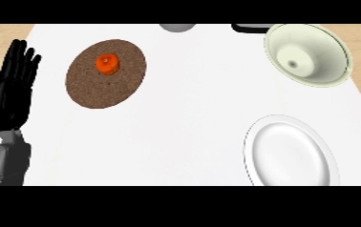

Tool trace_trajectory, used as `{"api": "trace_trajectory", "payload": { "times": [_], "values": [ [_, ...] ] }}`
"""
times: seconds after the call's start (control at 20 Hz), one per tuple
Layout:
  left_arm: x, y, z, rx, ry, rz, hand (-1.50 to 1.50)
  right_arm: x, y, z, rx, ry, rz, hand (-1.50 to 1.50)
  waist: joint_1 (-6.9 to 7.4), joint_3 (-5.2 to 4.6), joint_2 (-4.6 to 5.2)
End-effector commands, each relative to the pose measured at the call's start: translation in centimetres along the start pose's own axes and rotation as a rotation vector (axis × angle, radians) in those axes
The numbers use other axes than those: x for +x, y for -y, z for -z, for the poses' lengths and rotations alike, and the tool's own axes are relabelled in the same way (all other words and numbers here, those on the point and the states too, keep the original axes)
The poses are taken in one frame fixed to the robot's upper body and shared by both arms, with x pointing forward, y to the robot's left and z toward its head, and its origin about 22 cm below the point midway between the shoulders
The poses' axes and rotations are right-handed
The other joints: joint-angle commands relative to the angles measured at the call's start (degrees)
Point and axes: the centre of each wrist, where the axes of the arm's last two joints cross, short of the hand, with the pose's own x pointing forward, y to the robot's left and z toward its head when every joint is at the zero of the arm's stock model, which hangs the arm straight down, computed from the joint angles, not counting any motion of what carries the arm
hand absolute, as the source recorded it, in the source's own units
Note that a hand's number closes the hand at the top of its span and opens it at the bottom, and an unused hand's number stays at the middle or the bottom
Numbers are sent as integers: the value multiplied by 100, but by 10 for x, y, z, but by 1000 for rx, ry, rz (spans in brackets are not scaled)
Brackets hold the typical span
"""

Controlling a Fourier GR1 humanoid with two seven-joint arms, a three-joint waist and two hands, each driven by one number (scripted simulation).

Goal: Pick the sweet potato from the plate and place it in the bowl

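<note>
An orange sweet potato (107,64) sits upright on a brown speckled plate (106,85) at the counter's upper left. A pale cream bowl (309,54) stands at the upper right, tilted toward me, with nothing inside it. My left hand (17,85) rests open at the left edge, fingers straight and pointing up, a short way left of the brown plate and touching nothing. My right hand does not show.
A white plate (289,152) lies at the lower right. A grey rounded object (177,27) and a dark object (248,28) peek in at the top edge. Wooden surface (14,30) shows beyond the white counter's corners.
</note>
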Motion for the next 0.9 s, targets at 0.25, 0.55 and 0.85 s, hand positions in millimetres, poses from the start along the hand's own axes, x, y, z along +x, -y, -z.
{"api": "trace_trajectory", "payload": {
  "times": [0.25,0.55,0.85],
  "values": [
    [-2,10,1,-13,-1,6,0,21,71,11,-157,222,244,150,85,-20,-29],
    [4,12,15,-5,15,-13,0,79,83,42,-98,279,373,150,102,-27,-17],
    [6,7,9,-14,21,-8,0,136,81,68,-38,281,421,150,180,-20,-7]
  ]
}}
